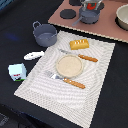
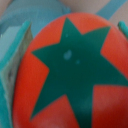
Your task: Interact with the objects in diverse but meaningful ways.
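Note:
A red tomato (image 2: 70, 75) with a green star-shaped top fills the wrist view. My gripper (image 2: 70, 37) has one teal finger (image 2: 17, 50) on each side of the tomato, pressed against it. In the exterior view the gripper (image 1: 91, 5) holds the tomato (image 1: 92, 5) at the far edge, just above a small grey saucepan (image 1: 89, 15). The grey two-handled pot (image 1: 45, 34), golden bread loaf (image 1: 79, 44), flat white fish piece (image 1: 33, 55) and white-and-blue milk carton (image 1: 17, 71) lie apart from the gripper.
A striped placemat (image 1: 95, 85) carries a round tan plate (image 1: 69, 65), an orange-handled fork (image 1: 67, 80) and knife (image 1: 80, 55). The saucepan stands on a pink stove board (image 1: 107, 25) with black burners (image 1: 67, 13). A pale bowl (image 1: 123, 17) is at the exterior view's right.

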### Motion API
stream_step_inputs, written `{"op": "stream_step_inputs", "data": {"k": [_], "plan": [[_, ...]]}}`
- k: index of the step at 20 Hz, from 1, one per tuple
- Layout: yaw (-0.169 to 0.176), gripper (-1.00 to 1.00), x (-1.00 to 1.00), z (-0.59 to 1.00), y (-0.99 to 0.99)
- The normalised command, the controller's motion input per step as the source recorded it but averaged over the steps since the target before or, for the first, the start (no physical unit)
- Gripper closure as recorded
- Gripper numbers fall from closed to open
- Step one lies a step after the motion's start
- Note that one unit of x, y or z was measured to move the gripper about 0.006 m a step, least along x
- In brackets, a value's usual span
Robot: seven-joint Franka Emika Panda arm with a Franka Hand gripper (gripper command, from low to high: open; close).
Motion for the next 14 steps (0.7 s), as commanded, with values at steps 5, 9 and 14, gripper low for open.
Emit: {"op": "stream_step_inputs", "data": {"k": [5, 9, 14], "plan": [[0.069, 1.00, -0.13, -0.09, 0.48], [0.045, 1.00, 0.10, -0.02, 0.29], [0.061, 1.00, 0.02, -0.21, 0.13]]}}
